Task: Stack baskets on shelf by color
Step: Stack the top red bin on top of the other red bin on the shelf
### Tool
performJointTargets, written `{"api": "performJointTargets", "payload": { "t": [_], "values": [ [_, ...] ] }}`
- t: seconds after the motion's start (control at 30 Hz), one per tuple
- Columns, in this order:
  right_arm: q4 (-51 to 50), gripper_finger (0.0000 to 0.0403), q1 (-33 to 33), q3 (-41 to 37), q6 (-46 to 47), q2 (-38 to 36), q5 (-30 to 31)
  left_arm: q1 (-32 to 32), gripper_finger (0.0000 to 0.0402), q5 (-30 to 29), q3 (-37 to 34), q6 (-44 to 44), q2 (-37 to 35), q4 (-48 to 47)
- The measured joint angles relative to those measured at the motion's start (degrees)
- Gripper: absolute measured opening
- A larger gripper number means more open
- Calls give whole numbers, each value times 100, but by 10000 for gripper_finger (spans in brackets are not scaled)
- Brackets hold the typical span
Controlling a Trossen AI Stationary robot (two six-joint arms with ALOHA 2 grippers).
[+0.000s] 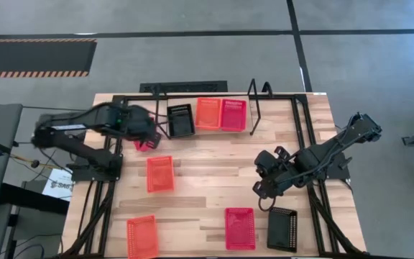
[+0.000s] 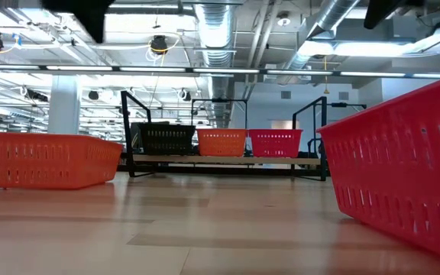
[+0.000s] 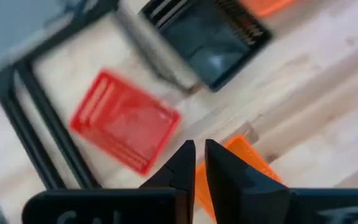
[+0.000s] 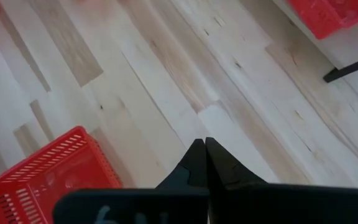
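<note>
On the shelf (image 1: 257,108) at the table's far edge stand a black basket (image 1: 180,120), an orange basket (image 1: 208,113) and a red-pink basket (image 1: 233,114) side by side. A red basket (image 3: 126,121) lies on the table left of the black one, partly under my left gripper (image 1: 147,131), which hangs above it, shut and holding nothing (image 3: 199,155). Another orange basket (image 1: 159,173) lies mid-table. My right gripper (image 1: 264,183) hovers shut over bare wood (image 4: 204,149), with a red basket (image 1: 239,227) and a black basket (image 1: 282,229) near it.
A further orange basket (image 1: 141,236) lies at the near left corner. The black rail frame (image 1: 304,137) runs around the table top. Bare wood lies in the middle between the two arms. The shelf's looped upright end (image 1: 254,97) stands to the right of the red-pink basket.
</note>
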Motion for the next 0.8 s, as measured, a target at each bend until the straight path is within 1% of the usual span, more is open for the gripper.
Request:
{"api": "performJointTargets", "payload": {
  "t": [0.07, 0.13, 0.23, 0.3, 0.43, 0.53, 0.67, 0.73, 0.8],
  "values": [
    [35, 1, 0, 0, -3, -1, 4, -4, 33, 44, -521, -720, -353, 2],
    [78, 1, -2, 0, -33, 1, 23, -4, 43, 66, -985, -1245, -614, -6],
    [199, 1, -2, 0, -144, 0, 80, 0, 61, 101, -1639, -1814, -866, 76],
    [250, 1, -2, 0, -184, 1, 162, 0, 74, 109, -2028, -2031, -976, 263],
    [398, 1, -2, 0, -323, 1, 191, 1, 103, 135, -2695, -2402, -1029, 385],
    [469, 1, -2, 0, -407, 1, 210, 72, 128, 111, -3125, -3135, -1029, 433],
    [460, 1, -2, 0, -408, 0, 214, 190, 157, 109, -3662, -4350, -1029, 695],
    [463, 1, -2, 0, -407, -1, 236, 258, 168, 116, -3898, -4684, -1029, 873],
    [470, 1, -2, 0, -420, 0, 274, 335, 175, 118, -4102, -4750, -1027, 1169]
  ]
}}
